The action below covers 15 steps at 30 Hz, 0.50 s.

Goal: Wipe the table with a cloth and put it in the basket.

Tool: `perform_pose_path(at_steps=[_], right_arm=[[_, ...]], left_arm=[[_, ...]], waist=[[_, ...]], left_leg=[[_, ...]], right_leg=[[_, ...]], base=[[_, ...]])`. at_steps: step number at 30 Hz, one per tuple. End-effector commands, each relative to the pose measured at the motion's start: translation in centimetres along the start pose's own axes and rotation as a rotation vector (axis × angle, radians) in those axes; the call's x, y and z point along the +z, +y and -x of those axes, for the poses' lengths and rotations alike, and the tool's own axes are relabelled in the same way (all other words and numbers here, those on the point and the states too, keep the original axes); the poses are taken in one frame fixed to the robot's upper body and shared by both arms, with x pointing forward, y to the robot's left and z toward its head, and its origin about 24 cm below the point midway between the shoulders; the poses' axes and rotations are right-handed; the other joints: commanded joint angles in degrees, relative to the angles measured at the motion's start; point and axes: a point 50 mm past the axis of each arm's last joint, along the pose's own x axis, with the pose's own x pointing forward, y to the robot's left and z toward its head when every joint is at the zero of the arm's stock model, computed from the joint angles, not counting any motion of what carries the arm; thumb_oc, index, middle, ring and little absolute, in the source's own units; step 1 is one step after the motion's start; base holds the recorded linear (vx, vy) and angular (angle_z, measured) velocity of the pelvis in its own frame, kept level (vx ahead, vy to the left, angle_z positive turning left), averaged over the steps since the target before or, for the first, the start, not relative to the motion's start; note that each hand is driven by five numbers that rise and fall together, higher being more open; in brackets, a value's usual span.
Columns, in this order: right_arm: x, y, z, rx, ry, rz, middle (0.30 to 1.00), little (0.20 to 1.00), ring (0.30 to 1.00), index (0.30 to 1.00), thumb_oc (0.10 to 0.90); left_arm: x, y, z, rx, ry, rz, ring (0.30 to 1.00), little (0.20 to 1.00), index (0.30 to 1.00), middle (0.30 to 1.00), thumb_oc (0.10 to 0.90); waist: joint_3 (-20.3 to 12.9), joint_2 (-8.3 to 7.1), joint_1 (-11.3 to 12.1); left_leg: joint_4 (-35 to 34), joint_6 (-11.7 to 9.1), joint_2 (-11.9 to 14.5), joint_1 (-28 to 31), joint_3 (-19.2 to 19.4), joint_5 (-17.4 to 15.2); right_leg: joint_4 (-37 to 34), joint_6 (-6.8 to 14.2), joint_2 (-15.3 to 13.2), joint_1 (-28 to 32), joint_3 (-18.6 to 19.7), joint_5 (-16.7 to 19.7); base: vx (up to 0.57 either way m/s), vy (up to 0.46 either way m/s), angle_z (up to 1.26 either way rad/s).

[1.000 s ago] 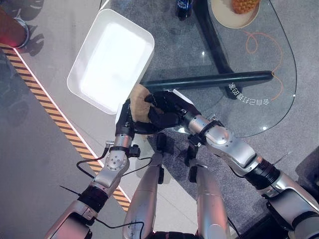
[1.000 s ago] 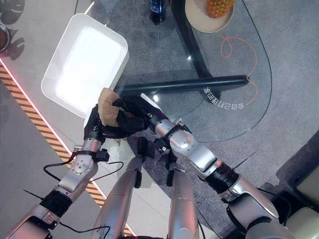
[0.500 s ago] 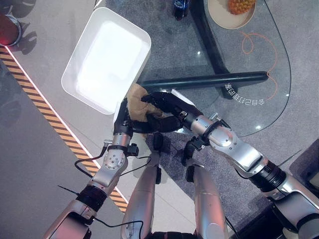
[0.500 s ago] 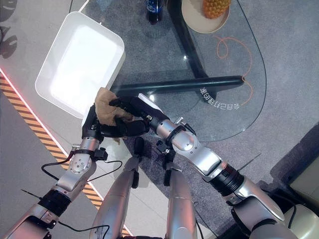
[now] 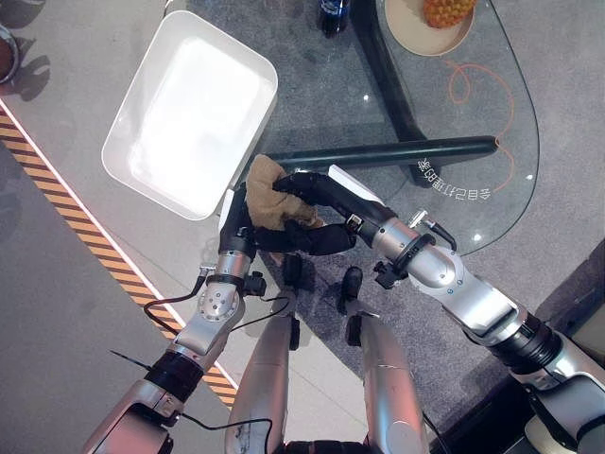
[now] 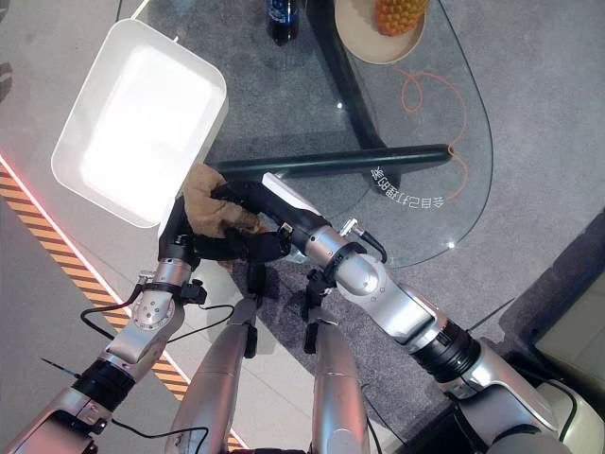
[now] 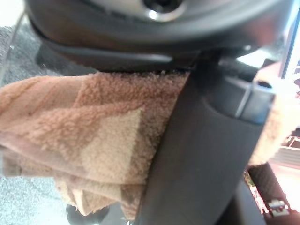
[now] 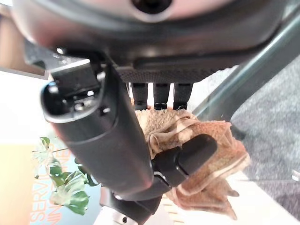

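A tan terry cloth [image 5: 268,182] is bunched between my two hands, just above the glass table's [image 5: 492,142] near left edge. My left hand [image 5: 233,219] comes up from below and has its thumb [image 7: 206,154] pressed into the cloth [image 7: 93,140]. From the right, my right hand [image 5: 326,197] reaches in with its fingers [image 8: 160,96] curled over the cloth [image 8: 206,154] from the other side. The white basket [image 5: 151,189] lies right beside them, its near corner almost touching the left hand.
A dark bar [image 5: 378,153] runs under the glass just beyond the hands. At the table's far end stand a dark bottle [image 5: 331,14] and a plate [image 5: 416,33] with a pineapple [image 5: 446,9]. An orange cord [image 5: 473,87] loops on the glass. Striped tape [image 5: 85,236] crosses the floor at left.
The camera view has shifted. Both hands stay together on the cloth beside the basket's near corner, and the right forearm has stretched out further to the right.
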Motion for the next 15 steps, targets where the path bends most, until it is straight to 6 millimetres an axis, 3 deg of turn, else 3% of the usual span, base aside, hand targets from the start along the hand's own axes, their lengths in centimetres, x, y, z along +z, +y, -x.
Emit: perform_pose_path(at_steps=[1, 11, 15], right_arm=[[4.0, -8.9, 2.1, -0.446, -0.147, 0.273, 0.9, 0.9, 0.9, 0.9, 0.8], [4.1, -9.9, 2.9, -0.526, -0.143, 0.288, 0.9, 0.9, 0.9, 0.9, 0.8], [3.4, -10.7, 3.4, -0.61, -0.064, 0.417, 0.9, 0.9, 0.9, 0.9, 0.8]], left_arm=[[2.6, -0.5, 1.8, -0.077, -0.173, 0.017, 0.3, 0.2, 0.3, 0.3, 0.1], [2.6, -0.3, 1.9, -0.072, -0.174, 0.012, 0.3, 0.2, 0.3, 0.3, 0.1], [2.6, -0.1, 2.0, -0.06, -0.172, 0.008, 0.3, 0.2, 0.3, 0.3, 0.1]], waist=[[-1.4, 0.29, 0.93], [-1.4, -0.04, 0.6], [-1.4, -0.19, 0.35]], left_leg=[[6.3, 1.91, -0.26, 2.5, 1.77, -10.09], [6.26, 1.98, 0.01, 1.92, 2.04, -10.2], [6.24, 1.96, 0.18, 1.91, 2.24, -10.4]], right_leg=[[-4.2, 3.32, 1.45, 1.25, 2.97, 4.72], [-4.39, 3.38, 1.54, 0.83, 3.01, 4.82], [-4.35, 3.54, 1.64, 0.79, 3.06, 4.75]], base=[[0.0, 0.0, 0.0], [0.01, -0.005, -0.03], [0.0, 0.0, 0.0]])
